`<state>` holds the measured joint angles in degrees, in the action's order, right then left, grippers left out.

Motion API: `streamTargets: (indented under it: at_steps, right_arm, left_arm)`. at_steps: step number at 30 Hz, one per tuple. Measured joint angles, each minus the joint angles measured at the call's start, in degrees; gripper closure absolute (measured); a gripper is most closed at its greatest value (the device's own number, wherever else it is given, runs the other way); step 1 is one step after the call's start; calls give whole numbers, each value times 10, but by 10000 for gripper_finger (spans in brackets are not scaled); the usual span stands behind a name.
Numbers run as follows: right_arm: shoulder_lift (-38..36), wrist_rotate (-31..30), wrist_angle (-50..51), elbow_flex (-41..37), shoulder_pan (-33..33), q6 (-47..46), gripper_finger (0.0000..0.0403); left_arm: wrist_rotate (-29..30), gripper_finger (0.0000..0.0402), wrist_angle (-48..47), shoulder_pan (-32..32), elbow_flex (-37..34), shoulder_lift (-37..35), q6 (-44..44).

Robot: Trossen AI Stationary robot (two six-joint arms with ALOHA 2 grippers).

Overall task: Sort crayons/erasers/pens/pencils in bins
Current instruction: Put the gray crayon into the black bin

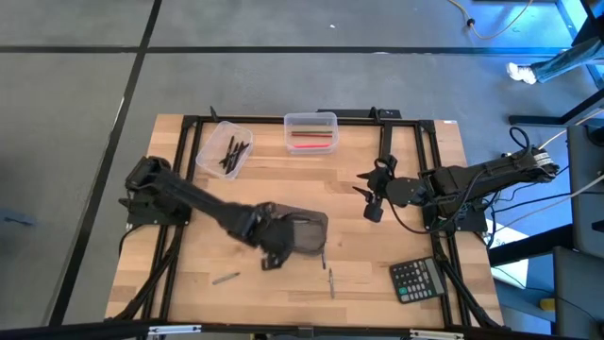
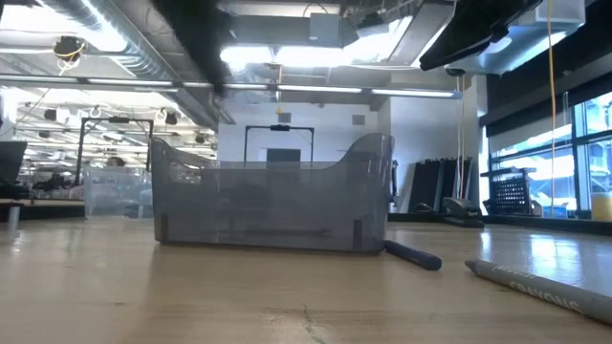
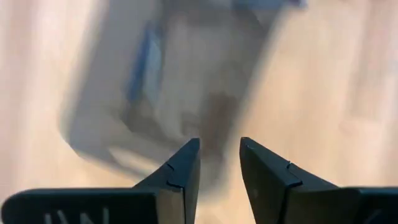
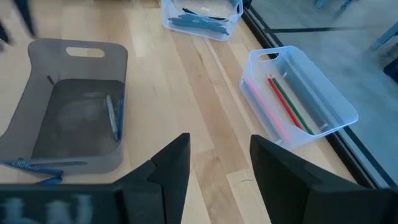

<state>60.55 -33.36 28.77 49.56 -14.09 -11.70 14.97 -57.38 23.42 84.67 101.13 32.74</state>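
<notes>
The smoky grey bin (image 1: 310, 229) stands on the table near the middle, holding two thin sticks (image 4: 115, 115). My left gripper (image 1: 276, 253) hovers at its near left corner, open and empty, as the left wrist view (image 3: 219, 152) shows. My right gripper (image 1: 366, 194) is open and empty in the air right of centre; it also shows in the right wrist view (image 4: 219, 146). A clear bin (image 1: 229, 149) with dark sticks and a clear bin (image 1: 310, 132) with pink, red and green sticks (image 4: 283, 102) stand at the far edge. Loose sticks lie near the front edge (image 1: 225, 278), (image 1: 330, 280).
A black calculator (image 1: 415, 279) lies at the near right. Two bluish sticks (image 4: 31, 165) lie on the table against the grey bin's side. In the low view a dark stick (image 2: 413, 255) and a grey crayon (image 2: 545, 287) lie right of the grey bin (image 2: 273, 196).
</notes>
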Motion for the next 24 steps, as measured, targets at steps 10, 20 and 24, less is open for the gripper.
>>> streamTargets:
  at_steps: [10,20,24]
  right_arm:
    - [0,0,1,6,0,18,232]
    - [0,0,-4,32,0,35,232]
    - [0,0,-9,32,0,46,232]
  left_arm:
    - [-31,298,-15,202,-37,6,344]
    - [-35,298,56,315,-174,8,547]
    - [-42,298,58,325,-203,8,571]
